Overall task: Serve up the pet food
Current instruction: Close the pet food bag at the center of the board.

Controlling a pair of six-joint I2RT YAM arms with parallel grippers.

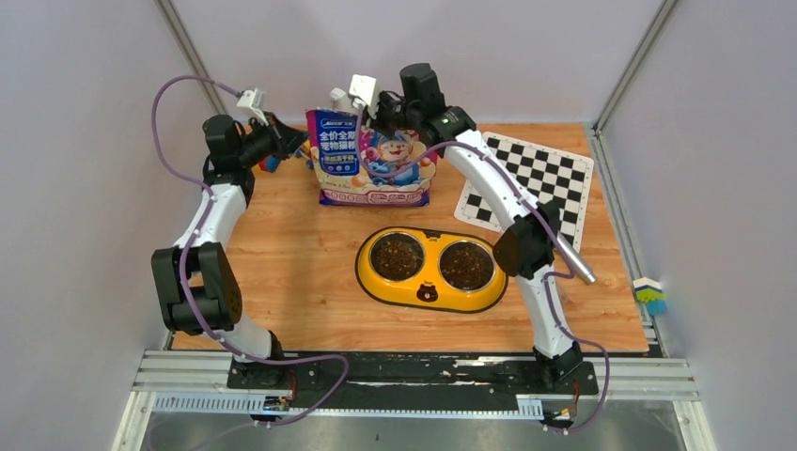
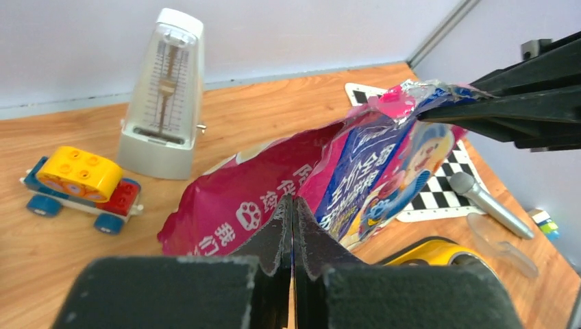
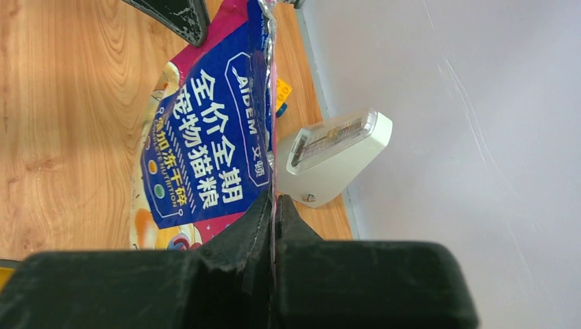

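Observation:
The glossy pink-purple-blue cat food bag (image 1: 371,162) stands at the back middle of the table. My left gripper (image 1: 299,143) is shut on nothing, just left of the bag; in the left wrist view (image 2: 293,200) the jaws are pressed together in front of the bag (image 2: 274,181). My right gripper (image 1: 376,117) is shut on the middle of the bag's top edge; in the right wrist view (image 3: 274,199) a thin pink strip of bag (image 3: 205,144) runs between the jaws. Dark brown kibble fills the left bowl (image 1: 397,256) and the right bowl (image 1: 466,265) of the yellow feeder (image 1: 428,293).
A checkerboard mat (image 1: 536,177) lies at the back right. A silver cylinder (image 1: 574,262) and a clear scoop (image 2: 500,243) lie right of the feeder. A white metronome (image 2: 164,96) stands behind the bag, and a toy brick car (image 2: 82,181) stands left of the bag.

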